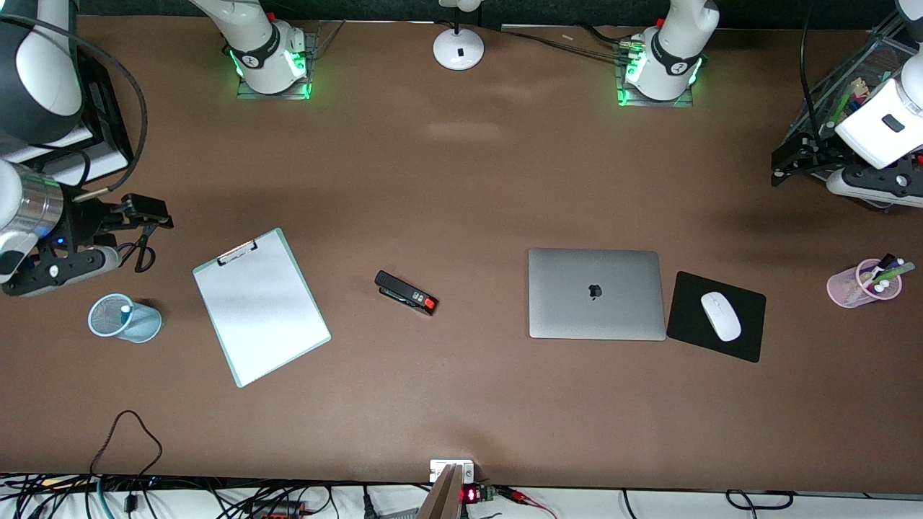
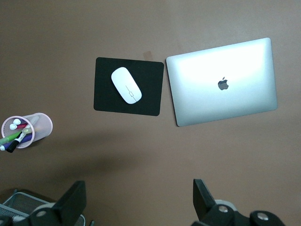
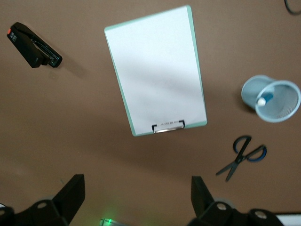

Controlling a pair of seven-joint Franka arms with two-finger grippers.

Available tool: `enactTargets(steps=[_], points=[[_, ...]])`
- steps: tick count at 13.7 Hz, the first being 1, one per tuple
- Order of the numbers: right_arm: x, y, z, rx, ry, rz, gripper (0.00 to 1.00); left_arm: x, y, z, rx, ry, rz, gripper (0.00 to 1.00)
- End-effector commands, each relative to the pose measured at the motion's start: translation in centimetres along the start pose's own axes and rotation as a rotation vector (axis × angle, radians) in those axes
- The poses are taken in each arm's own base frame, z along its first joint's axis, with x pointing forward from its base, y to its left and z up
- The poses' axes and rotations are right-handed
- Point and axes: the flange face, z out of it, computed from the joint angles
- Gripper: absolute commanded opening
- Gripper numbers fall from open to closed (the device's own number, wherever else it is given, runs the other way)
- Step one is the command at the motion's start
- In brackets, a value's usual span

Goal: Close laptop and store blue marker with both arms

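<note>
The silver laptop [image 1: 595, 293] [image 2: 223, 81] lies flat on the table with its lid shut and the apple logo facing up. The blue marker [image 3: 265, 99] [image 1: 126, 309] sits inside a light-blue mesh cup [image 1: 124, 318] [image 3: 273, 99] at the right arm's end of the table, its white end showing. My right gripper [image 1: 148, 210] [image 3: 137, 182] hangs open and empty above the scissors [image 1: 144, 254], close to that cup. My left gripper [image 1: 793, 160] [image 2: 139, 188] hangs open and empty over bare table at the left arm's end, away from the laptop.
A black mouse pad [image 1: 750, 339] carrying a white mouse [image 1: 720, 316] lies beside the laptop. A pink cup of markers [image 1: 863, 282] stands toward the left arm's end. A clipboard [image 1: 261, 306] and a black stapler [image 1: 406, 293] lie mid-table. A white lamp base [image 1: 458, 49] stands between the arm bases.
</note>
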Motion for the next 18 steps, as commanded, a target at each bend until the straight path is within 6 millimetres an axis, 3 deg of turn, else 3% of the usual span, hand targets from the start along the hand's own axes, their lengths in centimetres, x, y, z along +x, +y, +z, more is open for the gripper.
enactTargets(steps=[1,5,12,15,18], points=[[-1.9,-1.5,0.0,-0.05,0.002,0.046,1.0,-0.1,-0.2,-0.6,-0.009,-0.003,0.017,1.0],[-3.8,-2.6,-0.6,-0.061,0.068,0.148,1.0,-0.1,-0.3,-0.6,-0.009,-0.004,0.01,1.0],[-6.5,-2.2,-1.1,-0.057,0.111,0.174,1.0,0.0,-0.3,-0.5,-0.009,-0.007,0.008,1.0],[-8.9,-2.0,-2.4,-0.058,0.131,0.192,1.0,0.0,-0.3,-0.5,-0.01,-0.005,0.008,1.0],[-9.6,-1.8,-2.8,-0.055,0.124,0.2,1.0,0.0,-0.3,-0.5,-0.009,-0.007,0.01,1.0]])
